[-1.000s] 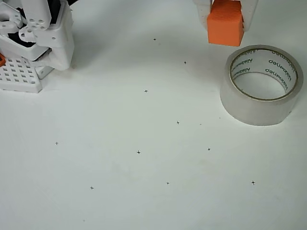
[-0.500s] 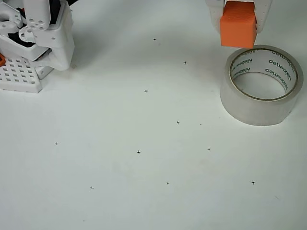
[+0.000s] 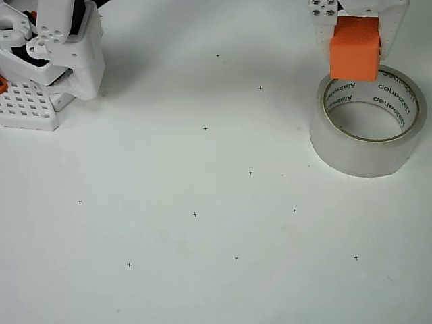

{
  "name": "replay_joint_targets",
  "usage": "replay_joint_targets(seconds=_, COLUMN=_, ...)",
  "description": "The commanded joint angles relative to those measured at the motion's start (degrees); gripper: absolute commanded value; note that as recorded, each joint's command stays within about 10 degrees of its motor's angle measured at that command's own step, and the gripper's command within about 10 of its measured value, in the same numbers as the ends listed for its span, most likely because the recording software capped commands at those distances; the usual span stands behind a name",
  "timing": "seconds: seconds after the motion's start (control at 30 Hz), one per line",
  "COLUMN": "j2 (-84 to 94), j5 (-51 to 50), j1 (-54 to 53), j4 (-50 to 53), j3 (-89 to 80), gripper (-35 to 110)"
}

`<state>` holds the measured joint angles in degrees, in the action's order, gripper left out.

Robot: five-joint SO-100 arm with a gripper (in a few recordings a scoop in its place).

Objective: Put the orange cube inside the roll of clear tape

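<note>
In the overhead view we see the white two-finger claw (image 3: pixel 356 27) at the top edge, pinching the small bright-orange matte cube (image 3: pixel 354 48) between its fingers. The cube's long axis runs down the picture. Just below the claw, the wide translucent clear tape roll (image 3: pixel 368 150) lies flat on the white table (image 3: pixel 202 236), hole facing up.

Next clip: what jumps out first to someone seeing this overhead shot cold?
The bright orange cube at the top right, clamped in the white gripper, overlaps the far rim of the roll of clear tape in the overhead view. The tape lies flat on the white table, its hole facing up and empty. At the top left sits the arm's white base.
</note>
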<state>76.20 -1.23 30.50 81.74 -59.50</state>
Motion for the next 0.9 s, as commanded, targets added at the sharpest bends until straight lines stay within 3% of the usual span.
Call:
replay_joint_targets(seconds=0.0, j2=1.85, j5=-0.35, j1=-0.35, j4=0.26, j3=5.45, gripper=11)
replay_joint_targets(seconds=0.5, j2=-2.46, j5=0.88, j1=-0.53, j4=1.05, j3=10.46, gripper=12)
replay_joint_targets(seconds=0.87, j2=-2.46, j5=1.85, j1=-0.79, j4=1.32, j3=10.81, gripper=33)
